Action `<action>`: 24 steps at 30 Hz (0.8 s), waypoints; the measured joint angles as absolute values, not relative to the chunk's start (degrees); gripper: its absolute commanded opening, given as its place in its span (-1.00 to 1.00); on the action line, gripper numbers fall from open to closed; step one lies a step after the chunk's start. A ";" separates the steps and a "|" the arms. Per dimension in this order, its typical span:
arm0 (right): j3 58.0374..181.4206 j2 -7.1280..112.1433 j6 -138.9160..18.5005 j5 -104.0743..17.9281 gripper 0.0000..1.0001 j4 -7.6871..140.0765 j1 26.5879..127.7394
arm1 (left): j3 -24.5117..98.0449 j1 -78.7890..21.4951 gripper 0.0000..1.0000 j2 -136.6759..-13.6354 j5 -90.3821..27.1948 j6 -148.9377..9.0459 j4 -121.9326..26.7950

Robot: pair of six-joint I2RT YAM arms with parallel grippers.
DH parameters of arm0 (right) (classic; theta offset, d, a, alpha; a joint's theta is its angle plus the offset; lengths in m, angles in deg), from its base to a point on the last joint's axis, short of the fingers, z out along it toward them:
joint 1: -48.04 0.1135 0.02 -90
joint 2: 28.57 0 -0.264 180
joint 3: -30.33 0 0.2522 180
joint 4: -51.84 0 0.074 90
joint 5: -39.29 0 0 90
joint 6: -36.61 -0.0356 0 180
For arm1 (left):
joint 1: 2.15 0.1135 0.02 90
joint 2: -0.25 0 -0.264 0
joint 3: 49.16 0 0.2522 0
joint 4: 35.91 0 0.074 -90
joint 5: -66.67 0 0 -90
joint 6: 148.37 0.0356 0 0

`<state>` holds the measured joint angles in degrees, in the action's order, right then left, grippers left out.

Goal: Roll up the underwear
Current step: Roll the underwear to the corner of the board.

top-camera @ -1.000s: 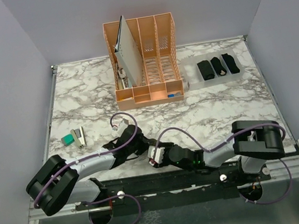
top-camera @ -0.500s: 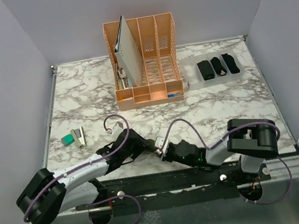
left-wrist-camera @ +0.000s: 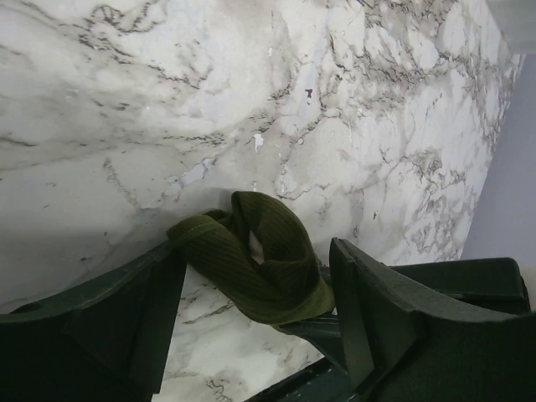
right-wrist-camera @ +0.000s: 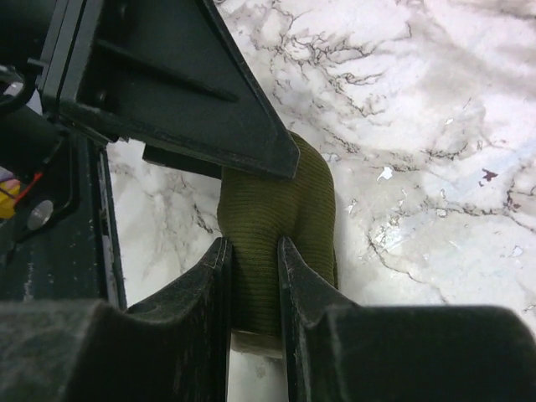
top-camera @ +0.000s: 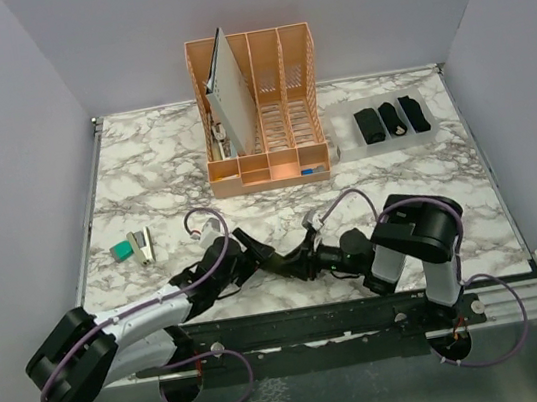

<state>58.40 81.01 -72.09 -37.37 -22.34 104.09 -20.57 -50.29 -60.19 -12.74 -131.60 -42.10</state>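
Note:
An olive-green ribbed underwear bundle (right-wrist-camera: 280, 197), loosely rolled, lies on the marble near the table's front edge. My right gripper (right-wrist-camera: 251, 243) is shut on its near end. In the left wrist view the same underwear (left-wrist-camera: 264, 268) sits between the spread fingers of my left gripper (left-wrist-camera: 255, 248), which is open and lightly touches it on one side. From above, the left gripper (top-camera: 259, 255) and right gripper (top-camera: 295, 262) meet nose to nose and hide the bundle. Three black rolled underwear (top-camera: 393, 118) lie in a clear tray (top-camera: 344, 131) at the back right.
An orange desk organiser (top-camera: 260, 111) holding a grey board stands at the back centre. A small teal block (top-camera: 121, 250) and a small stapler-like thing (top-camera: 141, 245) lie at the left. The table's front rail runs just in front of both grippers.
My left gripper has opened and let go of the olive bundle. My right gripper has shut on it, and the right arm has folded in toward the middle.

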 measured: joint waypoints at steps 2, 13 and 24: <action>58.27 82.14 -75.15 -35.95 -0.62 -22.63 103.04 | -20.35 -50.29 0.42 -62.45 -13.20 -131.16 -39.50; 58.25 84.13 -89.21 -31.73 -0.13 -22.80 98.67 | -17.97 -51.01 -0.50 -73.29 -14.91 -129.74 -31.52; 56.26 70.56 -81.62 -25.94 0.36 -13.29 97.84 | -17.36 -51.77 -0.74 -68.85 -15.19 -130.53 -40.20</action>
